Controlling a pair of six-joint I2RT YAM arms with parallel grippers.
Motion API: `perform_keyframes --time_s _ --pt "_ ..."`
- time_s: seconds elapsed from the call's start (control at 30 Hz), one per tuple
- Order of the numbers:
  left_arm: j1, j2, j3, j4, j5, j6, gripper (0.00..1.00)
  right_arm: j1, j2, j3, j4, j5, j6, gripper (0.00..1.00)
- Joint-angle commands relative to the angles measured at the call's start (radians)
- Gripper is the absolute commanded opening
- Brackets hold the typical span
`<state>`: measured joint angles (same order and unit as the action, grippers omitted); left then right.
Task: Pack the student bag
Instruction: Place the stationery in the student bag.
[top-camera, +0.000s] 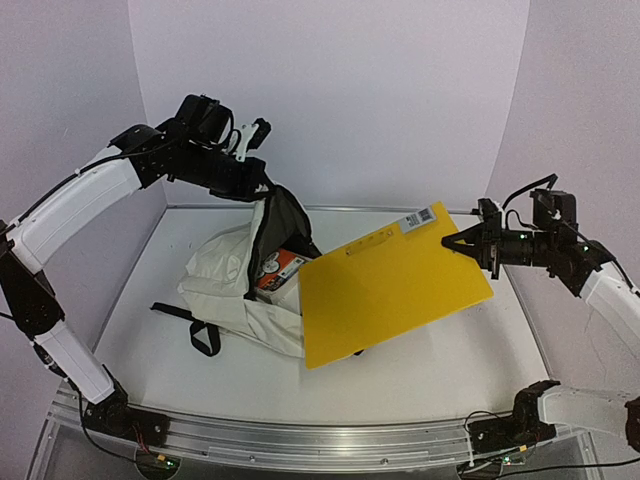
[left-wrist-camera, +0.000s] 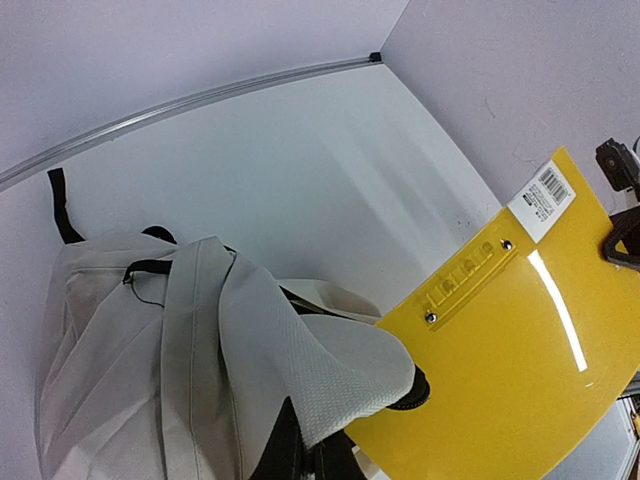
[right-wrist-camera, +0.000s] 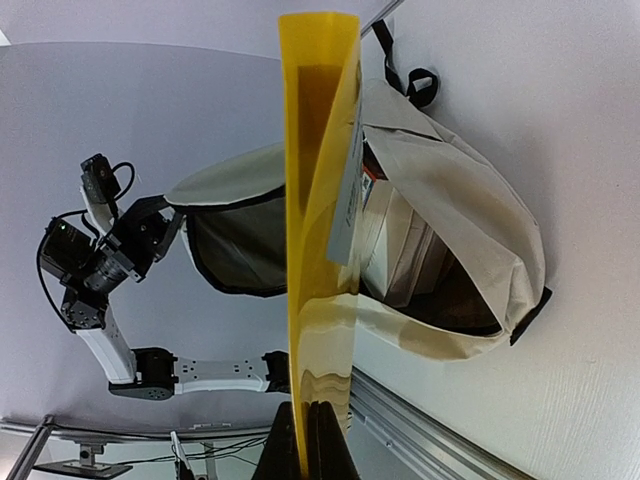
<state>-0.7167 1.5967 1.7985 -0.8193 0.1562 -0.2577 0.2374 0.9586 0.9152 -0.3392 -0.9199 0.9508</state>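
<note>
The student bag (top-camera: 225, 275), cream with a black lining, lies on the table with its mouth open toward the right. My left gripper (top-camera: 262, 190) is shut on the bag's top flap (left-wrist-camera: 335, 375) and holds it lifted. A box with an orange label (top-camera: 278, 268) shows inside the bag. My right gripper (top-camera: 457, 241) is shut on the right edge of a yellow folder (top-camera: 395, 290), which hangs tilted with its left edge at the bag's mouth. From the right wrist the folder (right-wrist-camera: 315, 230) is edge-on between the fingers (right-wrist-camera: 325, 445), with the open bag (right-wrist-camera: 460, 220) behind it.
A black strap (top-camera: 200, 335) trails from the bag toward the front left. White walls close in the table at the back and both sides. A metal rail (top-camera: 300, 435) runs along the near edge by the arm bases.
</note>
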Motion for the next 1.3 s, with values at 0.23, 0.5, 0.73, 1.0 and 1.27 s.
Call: perform_keyframes --time_s 0.23,0.5,0.73,1.0,1.27 --pt "0.008 -0.057 0.05 0.171 0.137 0.04 0.0 0.022 0.029 -0.043 0.293 0.011 0.152 0.0" --pt "0.008 -0.076 0.02 0.178 0.226 0.061 0.0 0.037 0.059 -0.076 0.464 0.1 0.266 0.0" --pt "0.008 -0.101 -0.003 0.192 0.263 0.068 0.0 0.061 0.077 -0.096 0.51 0.232 0.335 0.0" --pt "0.008 -0.112 -0.027 0.25 0.276 0.036 0.0 0.176 0.107 -0.091 0.536 0.433 0.384 0.0" --pt "0.008 -0.107 -0.008 0.253 0.338 0.04 0.0 0.276 0.12 -0.15 0.63 0.68 0.438 0.0"
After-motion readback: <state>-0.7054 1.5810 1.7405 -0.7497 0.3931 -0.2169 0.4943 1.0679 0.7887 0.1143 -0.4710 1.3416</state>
